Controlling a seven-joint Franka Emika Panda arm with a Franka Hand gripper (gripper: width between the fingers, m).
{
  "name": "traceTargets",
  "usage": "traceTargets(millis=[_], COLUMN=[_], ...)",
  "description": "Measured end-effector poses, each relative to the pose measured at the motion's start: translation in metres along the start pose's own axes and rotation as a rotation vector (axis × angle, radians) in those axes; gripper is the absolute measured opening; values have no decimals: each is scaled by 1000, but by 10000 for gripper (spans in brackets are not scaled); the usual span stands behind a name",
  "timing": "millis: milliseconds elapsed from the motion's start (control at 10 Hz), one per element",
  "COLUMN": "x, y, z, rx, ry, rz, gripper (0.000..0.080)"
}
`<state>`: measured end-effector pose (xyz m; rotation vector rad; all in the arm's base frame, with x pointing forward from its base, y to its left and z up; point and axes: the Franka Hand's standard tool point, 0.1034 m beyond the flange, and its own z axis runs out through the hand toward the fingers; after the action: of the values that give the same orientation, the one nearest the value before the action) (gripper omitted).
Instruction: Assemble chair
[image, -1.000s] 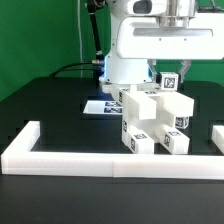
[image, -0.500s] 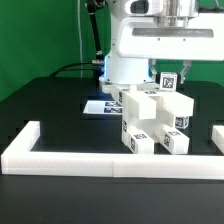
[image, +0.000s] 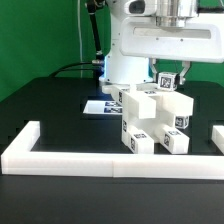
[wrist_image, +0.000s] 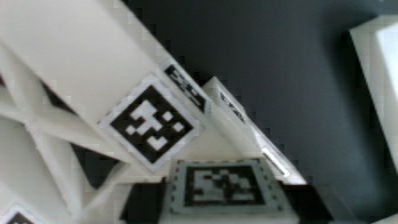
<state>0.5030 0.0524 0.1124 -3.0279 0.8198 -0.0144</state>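
Pinching a small white post (image: 168, 83) tight in the gripper (image: 168, 71) at the top of the chair (image: 145, 125) on the black table (image: 60, 110); might jam crooked or knock blocks loose if pushed down off line.

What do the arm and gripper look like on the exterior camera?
The arm is glossy white with rounded links. The gripper has a wide boxy white body under a grey metal flange and short dark fingers. A black cable runs up behind the arm.
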Motion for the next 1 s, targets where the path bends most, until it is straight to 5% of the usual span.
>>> traceTargets(millis=[1000], x=[-5], y=[-7], z=[1], rx=[30], ry=[-32], rz=[677], gripper=[288])
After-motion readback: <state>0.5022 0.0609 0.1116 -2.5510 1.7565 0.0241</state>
